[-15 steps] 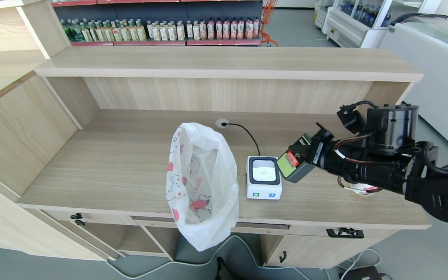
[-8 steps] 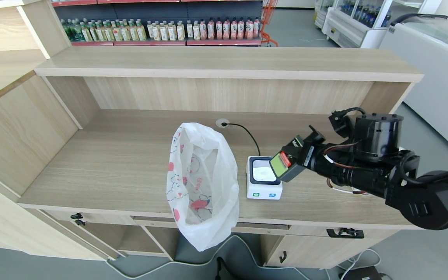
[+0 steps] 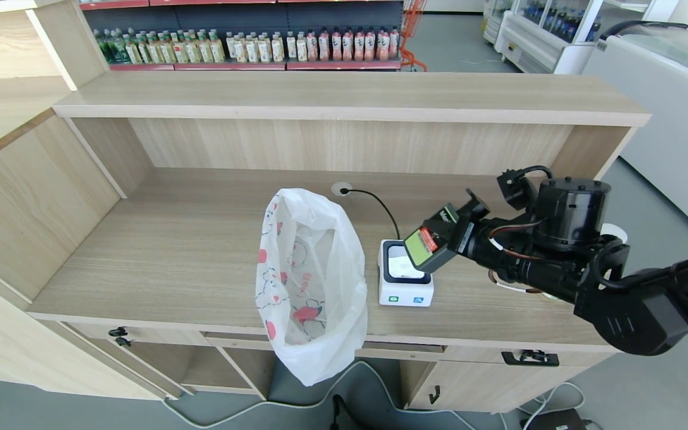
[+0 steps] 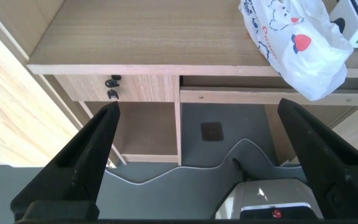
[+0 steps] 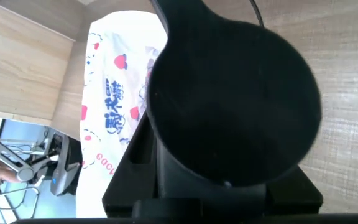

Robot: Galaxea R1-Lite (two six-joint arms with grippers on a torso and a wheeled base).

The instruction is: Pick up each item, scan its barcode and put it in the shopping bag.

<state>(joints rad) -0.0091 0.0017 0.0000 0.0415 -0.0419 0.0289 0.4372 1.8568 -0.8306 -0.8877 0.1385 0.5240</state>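
Observation:
My right gripper (image 3: 452, 234) is shut on a dark container (image 3: 425, 251) with a green and red label, held tilted just above the right edge of the white barcode scanner (image 3: 405, 291) on the counter. In the right wrist view the container's dark round body (image 5: 235, 99) hides the fingers. The white shopping bag (image 3: 308, 275) with red prints stands open left of the scanner and hangs over the counter's front edge; it also appears as the bag (image 5: 114, 112) and the bag (image 4: 297, 43). My left gripper (image 4: 204, 168) hangs open above counter height, in front of the counter's left part.
A black cable (image 3: 380, 209) runs from a hole in the counter to the scanner. A white round item (image 3: 613, 230) lies partly hidden behind the right arm. The wooden counter (image 3: 189, 251) has a raised back shelf and side wall; drawers and an open shelf (image 4: 148, 124) sit beneath.
My right arm has carried the container leftwards, from beside the scanner to over its right edge. Bag and scanner have stayed put.

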